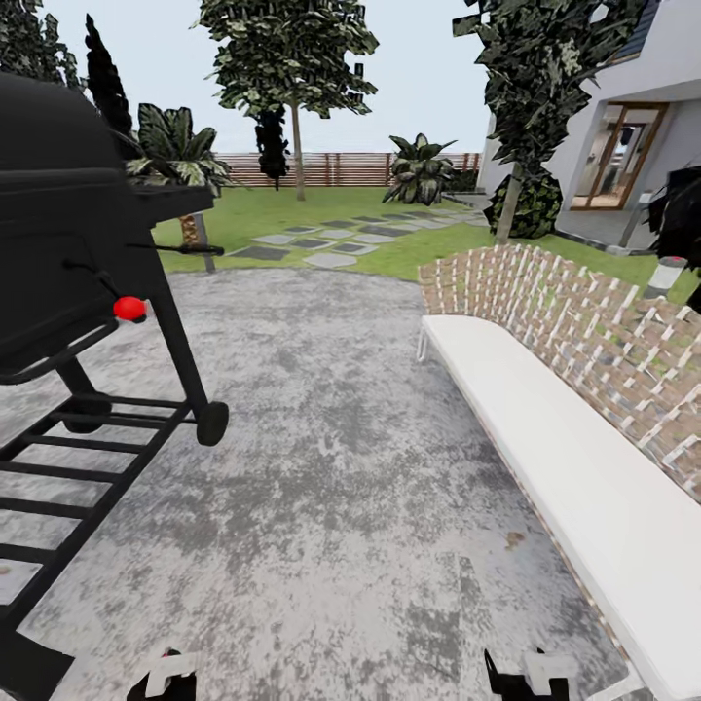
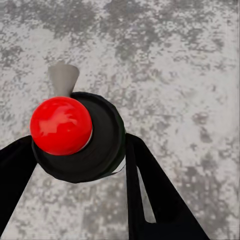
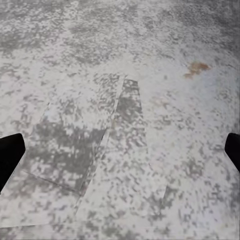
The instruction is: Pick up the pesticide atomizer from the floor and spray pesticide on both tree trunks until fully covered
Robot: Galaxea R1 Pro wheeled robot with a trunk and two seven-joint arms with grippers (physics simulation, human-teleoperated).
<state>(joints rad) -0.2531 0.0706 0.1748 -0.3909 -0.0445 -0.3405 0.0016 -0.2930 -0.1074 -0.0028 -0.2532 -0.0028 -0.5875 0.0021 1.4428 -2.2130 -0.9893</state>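
Atomizer [image 2: 80, 135] sits clamped in the left gripper [image 2: 75, 150], red cap up. Right gripper [image 3: 120, 150] hangs wide over the patio [image 1: 331, 467]. Grill [image 1: 68, 263] at 10 o'clock, trees [image 1: 292, 58] at 12.

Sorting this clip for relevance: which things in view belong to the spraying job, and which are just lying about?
Job in hand:
stubby black atomizer with red top, between the left fingers
tall pale-trunked tree mid-lawn
tall pale-trunked tree by the house

Lying about:
green lawn
black metal grill
white bench with woven back
grey stepping stones
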